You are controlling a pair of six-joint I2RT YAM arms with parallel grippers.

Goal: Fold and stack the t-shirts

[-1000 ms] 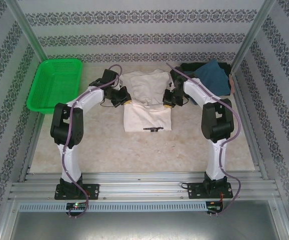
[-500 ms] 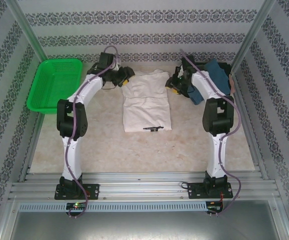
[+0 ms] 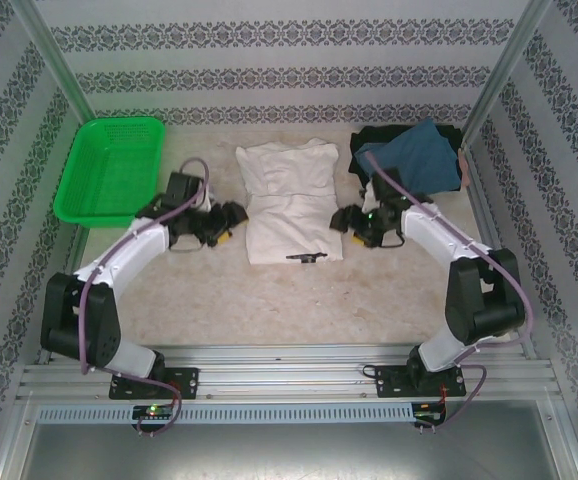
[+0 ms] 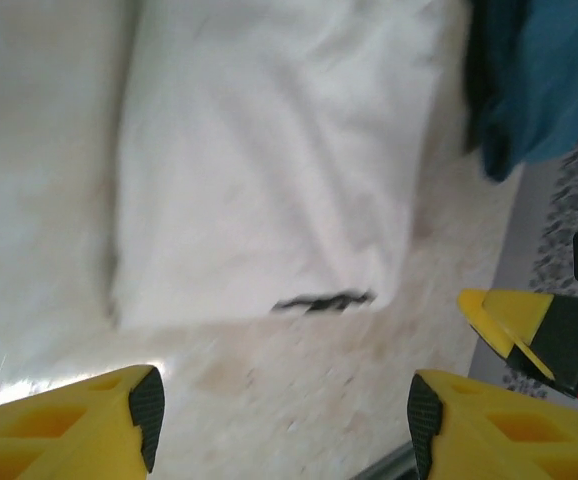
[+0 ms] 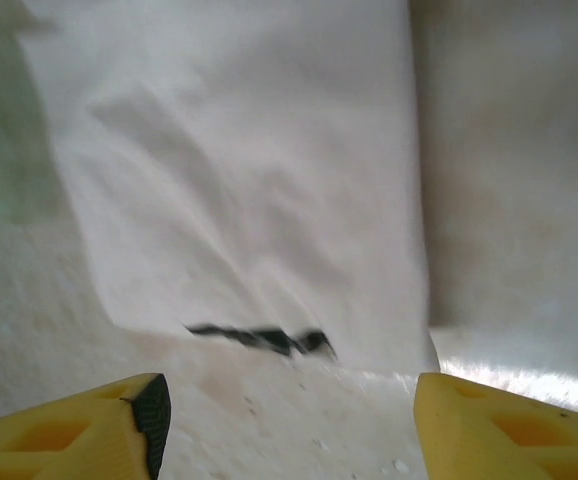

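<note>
The white shirt point(image 3: 291, 200) lies folded into a long shape in the middle of the tabletop point(image 3: 269, 300). Its neck end points to the far wall. A small black mark point(image 3: 303, 258) sits at its near edge. It may be part of a print, but it is too blurry to tell.

The left tool point(image 3: 231, 222) is well above the tabletop, just beside the shirt's left side and not touching it. Its yellow fingers point(image 4: 69, 430) are spread wide and hold nothing. The right tool point(image 3: 341, 220) is just beside the shirt's right side, also apart from it. Its yellow fingers point(image 5: 509, 430) are wide apart too, with nothing between them. Both tools point at the near part of the shirt, one from each side.

The blue shirt point(image 3: 414, 160) is bunched up in the far right corner, on top of a black shirt point(image 3: 371, 138). A green basket point(image 3: 109, 175) sits in the far left corner, well apart from the shirts.
</note>
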